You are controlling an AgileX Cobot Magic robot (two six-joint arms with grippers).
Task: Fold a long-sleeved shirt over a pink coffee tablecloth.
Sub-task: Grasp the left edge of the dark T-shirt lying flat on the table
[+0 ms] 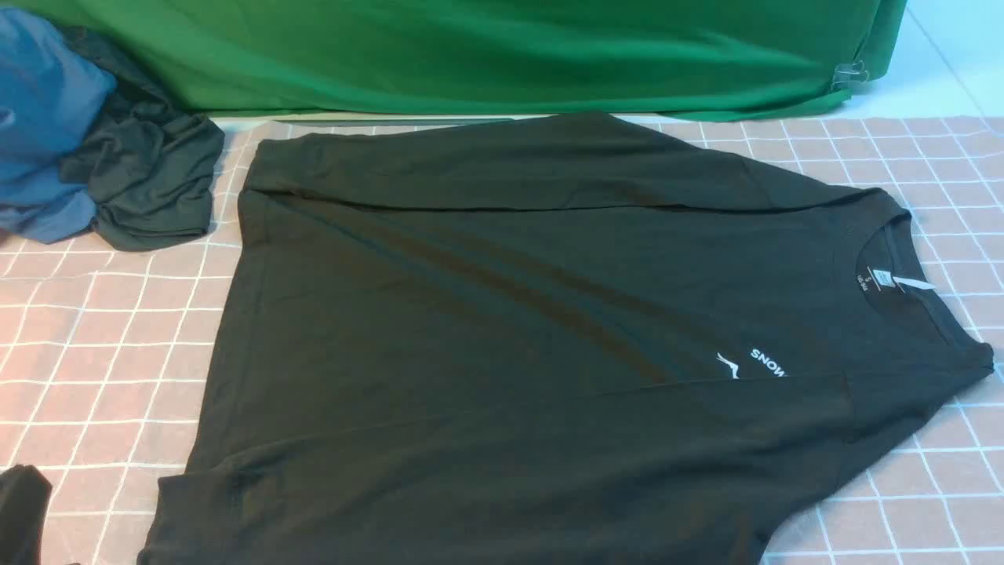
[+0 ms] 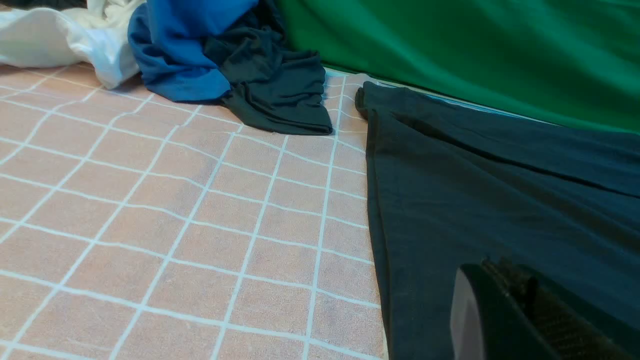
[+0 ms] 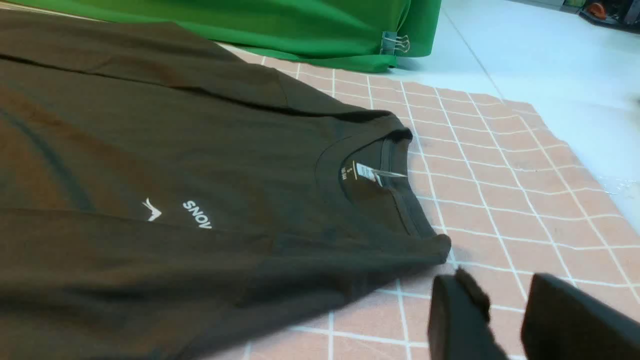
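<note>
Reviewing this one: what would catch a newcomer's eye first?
Probably the big black shirt, spread across the middle with both sides folded in and its neck to the right. Next, the bright green cloth along the far edge, then the blue garment bunched at far left on the pink tablecloth.

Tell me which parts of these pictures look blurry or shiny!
Right wrist view: the right pincer looks blurry, the white lettering sharper. Left wrist view: the left pincer is dark. Front view: a pale sheen on the green cloth.
</note>
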